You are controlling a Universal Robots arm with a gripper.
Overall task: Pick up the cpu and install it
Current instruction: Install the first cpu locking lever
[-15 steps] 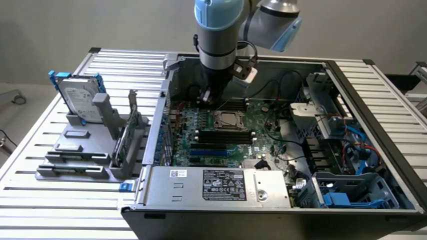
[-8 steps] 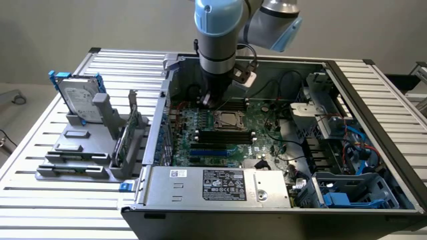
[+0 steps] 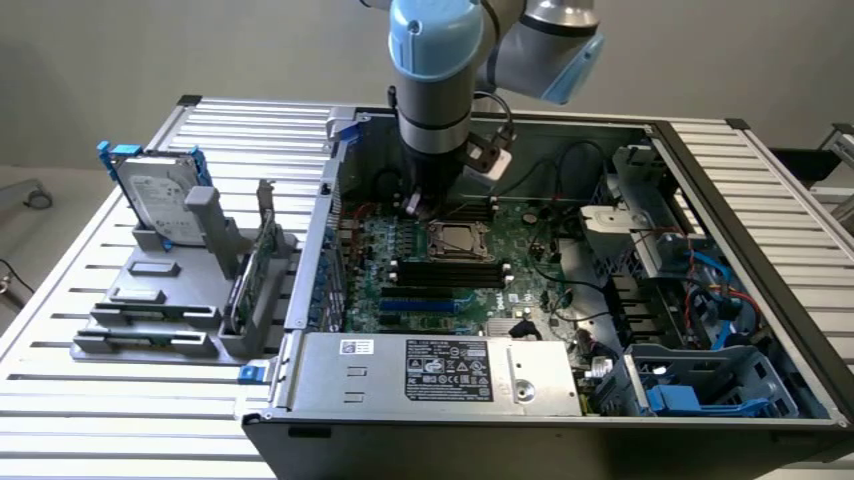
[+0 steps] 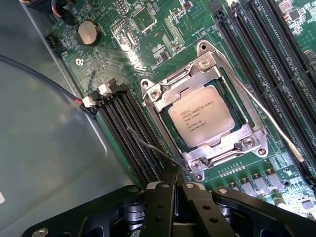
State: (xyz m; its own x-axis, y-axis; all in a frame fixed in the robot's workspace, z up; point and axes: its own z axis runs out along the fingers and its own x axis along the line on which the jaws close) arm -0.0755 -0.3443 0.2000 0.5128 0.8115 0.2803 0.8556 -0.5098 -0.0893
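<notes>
Hovering beside socket (image 4: 249,143), fingers (image 4: 162,210) clenched, holding nothing, cpu (image 4: 200,116) seated inside it

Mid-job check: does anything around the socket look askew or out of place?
The cpu sits flat and square in the socket frame. One thin lever angles away toward the memory slots rather than hugging the frame; possibly unlatched.

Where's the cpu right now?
The cpu sits in the socket, between memory slots, near the middle of the exterior view, close to the shut gripper.
</notes>
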